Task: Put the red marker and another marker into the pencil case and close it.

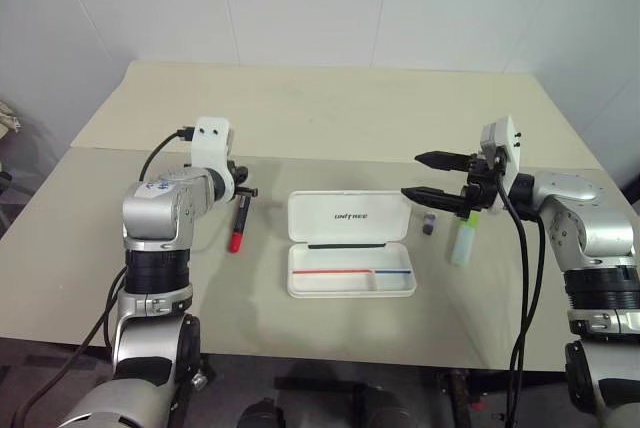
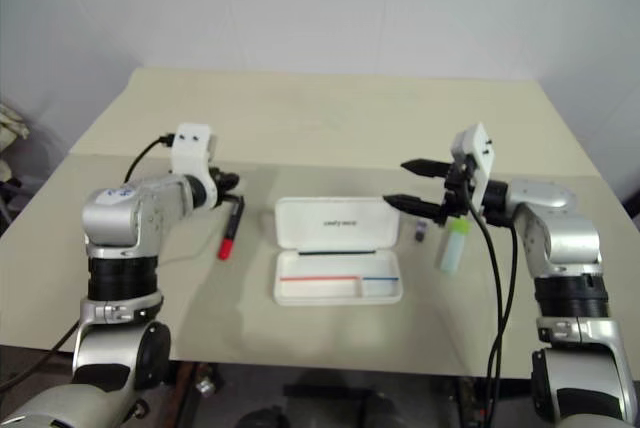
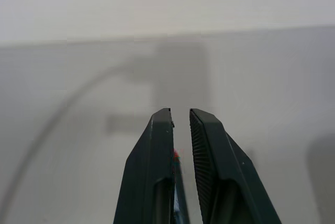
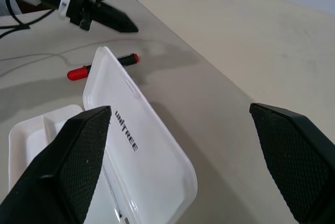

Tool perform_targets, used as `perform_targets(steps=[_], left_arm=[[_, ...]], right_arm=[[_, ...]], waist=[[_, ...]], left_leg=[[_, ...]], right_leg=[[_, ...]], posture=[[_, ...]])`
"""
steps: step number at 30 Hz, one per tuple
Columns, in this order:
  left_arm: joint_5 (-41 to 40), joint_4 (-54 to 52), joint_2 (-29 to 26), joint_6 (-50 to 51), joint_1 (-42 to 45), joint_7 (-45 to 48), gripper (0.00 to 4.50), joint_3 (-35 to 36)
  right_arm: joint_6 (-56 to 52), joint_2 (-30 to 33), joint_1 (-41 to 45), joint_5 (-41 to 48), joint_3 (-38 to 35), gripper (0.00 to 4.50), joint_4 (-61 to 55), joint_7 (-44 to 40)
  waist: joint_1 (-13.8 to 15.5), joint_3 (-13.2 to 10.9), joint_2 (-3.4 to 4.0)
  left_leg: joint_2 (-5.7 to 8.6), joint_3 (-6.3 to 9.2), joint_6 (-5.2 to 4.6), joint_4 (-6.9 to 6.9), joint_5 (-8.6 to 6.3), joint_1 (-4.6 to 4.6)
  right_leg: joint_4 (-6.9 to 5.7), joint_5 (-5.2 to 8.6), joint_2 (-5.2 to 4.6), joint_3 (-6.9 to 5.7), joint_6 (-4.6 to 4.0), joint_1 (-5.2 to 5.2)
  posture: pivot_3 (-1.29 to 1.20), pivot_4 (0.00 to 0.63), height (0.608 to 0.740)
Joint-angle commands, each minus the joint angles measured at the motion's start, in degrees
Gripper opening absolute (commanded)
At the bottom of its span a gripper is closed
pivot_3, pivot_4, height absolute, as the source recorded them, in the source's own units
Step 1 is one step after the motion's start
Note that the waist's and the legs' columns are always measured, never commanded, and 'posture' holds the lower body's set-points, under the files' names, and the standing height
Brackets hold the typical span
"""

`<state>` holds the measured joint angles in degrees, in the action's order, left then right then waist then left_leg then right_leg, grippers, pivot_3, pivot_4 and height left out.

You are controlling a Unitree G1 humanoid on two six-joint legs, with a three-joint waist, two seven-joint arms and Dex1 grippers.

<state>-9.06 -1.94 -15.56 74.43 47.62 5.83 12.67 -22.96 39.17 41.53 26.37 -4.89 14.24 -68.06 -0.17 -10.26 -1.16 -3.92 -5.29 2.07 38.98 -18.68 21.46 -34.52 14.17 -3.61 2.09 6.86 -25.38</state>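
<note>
Beige counter (image 1: 330, 118), empty pencil case (image 1: 350, 248) open at centre. Left tool (image 1: 250, 191) nearly together above red marker (image 1: 238, 223), right tool (image 1: 412, 176) apart. Next: grasp marker.

Before me I read one word, "UNITREE", in dark letters on the raised lid of the pencil case (image 4: 137, 145).

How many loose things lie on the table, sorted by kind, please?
Markers: 2, the red marker and the green marker
Cases: 1, the open pencil case
Small dark objects: 1, a grey stub
Total: 4
</note>
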Motion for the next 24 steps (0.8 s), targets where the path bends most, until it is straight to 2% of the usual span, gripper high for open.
perform_targets(steps=[1,2,6,11,15,24], left_arm=[[-0.22,-4.24,3.67,-0.66,-1.90,-3.33,0.58,3.27],[0.03,-4.63,4.72,-1.02,-2.60,-4.23,0.58,3.92],[1.27,-7.11,6.93,-3.32,-5.81,-7.14,1.44,4.28],[2.72,-8.83,6.41,-3.86,-7.19,-9.11,3.12,2.44],[2.92,-9.24,8.23,-3.10,-7.25,-11.05,4.46,3.97],[1.66,-4.62,8.35,-1.76,-9.21,-9.26,4.49,5.34]], right_arm=[[1.04,0.21,0.84,0.42,-1.00,4.50,-0.66,-0.38],[1.04,0.25,0.77,0.44,-1.00,4.50,-0.74,-0.37],[1.03,0.43,0.67,0.42,-1.08,4.50,-0.86,-0.29],[1.04,0.56,0.67,0.30,-1.06,4.50,-0.89,-0.24],[1.10,0.51,0.76,0.09,-0.98,4.50,-0.75,-0.30],[1.56,0.10,1.08,-0.46,-0.77,4.50,-0.20,-0.30]], waist=[[0.08,-0.01,-0.02],[0.06,-0.01,-0.02],[-0.09,-0.01,-0.02],[-0.04,-0.01,-0.02],[-0.02,-0.01,-0.02],[-0.05,-0.01,-0.03]], left_leg=[[0.00,0.00,0.00,0.00,0.00,0.01],[0.00,0.00,0.00,0.00,0.00,0.02],[0.00,0.00,-0.01,-0.01,-0.01,0.01],[0.00,0.00,0.00,0.02,0.00,-0.01],[0.00,0.00,0.00,0.02,0.00,-0.01],[0.00,-0.01,-0.01,0.01,-0.01,-0.01]], right_leg=[[0.01,0.00,0.00,0.00,0.00,0.00],[0.02,0.00,0.00,0.00,0.00,0.00],[0.03,-0.01,-0.01,0.01,0.01,0.00],[-0.01,-0.01,-0.01,0.02,0.01,0.00],[-0.02,-0.01,-0.01,0.02,0.01,0.00],[0.00,-0.01,-0.01,0.02,0.01,0.00]], posture=[[0.00,0.150,0.740],[0.00,0.150,0.740],[0.00,0.150,0.740],[0.00,0.150,0.740],[0.00,0.150,0.740],[0.00,0.150,0.740]])
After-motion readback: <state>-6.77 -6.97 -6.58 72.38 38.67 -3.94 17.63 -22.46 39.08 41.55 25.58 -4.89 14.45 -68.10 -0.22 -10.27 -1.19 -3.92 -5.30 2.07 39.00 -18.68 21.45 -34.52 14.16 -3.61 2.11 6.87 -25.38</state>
